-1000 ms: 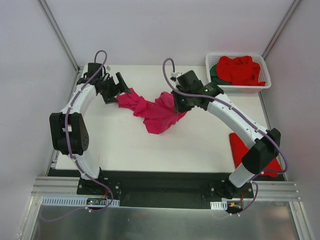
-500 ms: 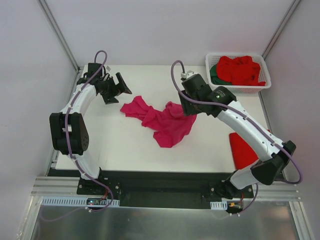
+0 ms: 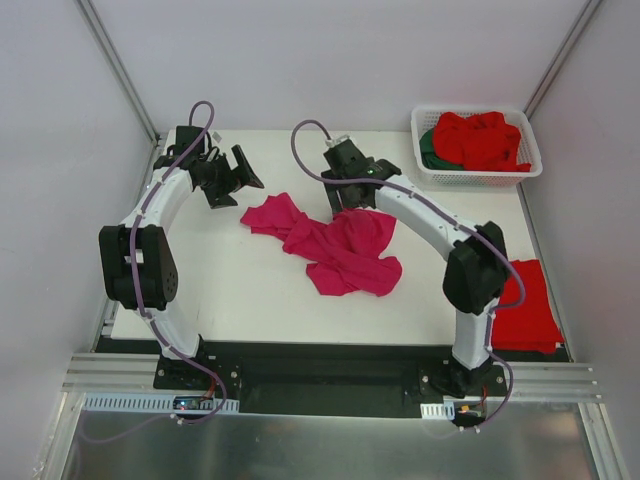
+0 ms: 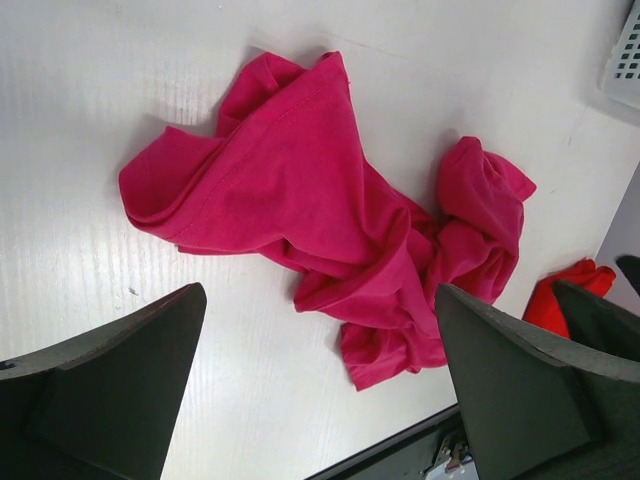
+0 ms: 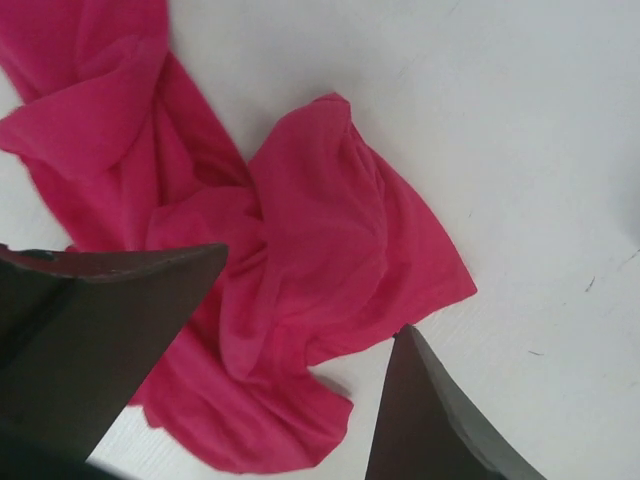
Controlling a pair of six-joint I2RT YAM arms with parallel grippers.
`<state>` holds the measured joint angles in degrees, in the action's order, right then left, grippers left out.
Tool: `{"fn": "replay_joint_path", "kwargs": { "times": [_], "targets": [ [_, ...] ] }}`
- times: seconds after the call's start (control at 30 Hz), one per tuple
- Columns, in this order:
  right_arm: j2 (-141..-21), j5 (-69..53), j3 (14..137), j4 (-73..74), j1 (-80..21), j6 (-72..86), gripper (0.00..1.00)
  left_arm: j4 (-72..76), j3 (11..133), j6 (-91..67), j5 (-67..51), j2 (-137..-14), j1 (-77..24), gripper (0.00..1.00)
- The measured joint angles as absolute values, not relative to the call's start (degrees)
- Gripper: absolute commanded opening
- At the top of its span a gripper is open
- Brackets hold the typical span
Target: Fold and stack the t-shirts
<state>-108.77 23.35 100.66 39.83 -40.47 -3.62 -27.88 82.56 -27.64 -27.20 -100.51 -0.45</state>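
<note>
**Pink shirt loose on the bench, both tools apart**

From the top camera: the pink t-shirt (image 3: pixel 335 245) lies crumpled in the middle of the bench (image 3: pixel 250 295), one end trailing off to the left. The right tool (image 3: pixel 345 195) hangs over the shirt's far edge, and whether it touches the cloth can't be made out from up here. The left tool (image 3: pixel 235 183) sits well clear at the far left, spread wide with nothing in it. Back right, the basket (image 3: pixel 475 178) holds red t-shirts (image 3: pixel 482 140) and a green t-shirt (image 3: pixel 428 148). A flat red t-shirt (image 3: pixel 525 315) lies at the bench's right edge, beside the right arm.

Left wrist now: that tool gapes wide, with the pink t-shirt bunched on the bench beyond it.

Right wrist: this tool is parted too and grips nothing, and the rumpled pink cloth lies below.
</note>
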Motion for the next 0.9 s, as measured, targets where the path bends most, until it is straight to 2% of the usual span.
{"fn": "replay_joint_path", "kwargs": {
  "times": [0.13, 0.2, 0.47, 0.63, 0.77, 0.87, 0.9],
  "targets": [
    [-114.5, 23.3, 100.3, 37.0, -39.2, -3.7, 0.75, -27.9, 82.6, -27.5, -27.5, -100.5, -0.4, 0.99],
    [-116.1, 24.5, 99.0, 36.4, -38.1, -3.4, 0.70, -27.9, 82.6, -27.4, -28.0, -100.5, -0.4, 0.99],
    [-116.1, 30.8, 95.7, 37.3, -31.7, 0.4, 0.68, -28.0, 82.6, -27.4, -28.2, -100.5, -1.2, 0.99],
    [-115.7, 30.5, 91.9, 37.5, -27.4, 1.5, 0.68, -28.1, 82.6, -27.4, -28.2, -100.5, -1.9, 0.99],
    [-115.7, 26.9, 89.1, 37.4, -27.0, 1.7, 0.69, -28.1, 82.7, -27.4, -28.2, -100.9, -2.3, 0.99],
    [-115.7, 23.5, 88.2, 36.9, -27.4, 1.7, 0.75, -28.3, 82.7, -27.3, -28.1, -101.0, -2.3, 0.99],
    [-115.8, 22.3, 88.1, 36.7, -27.5, 1.7, 0.80, -28.3, 82.7, -27.2, -28.1, -101.0, -2.3, 0.99]
  ]
}}
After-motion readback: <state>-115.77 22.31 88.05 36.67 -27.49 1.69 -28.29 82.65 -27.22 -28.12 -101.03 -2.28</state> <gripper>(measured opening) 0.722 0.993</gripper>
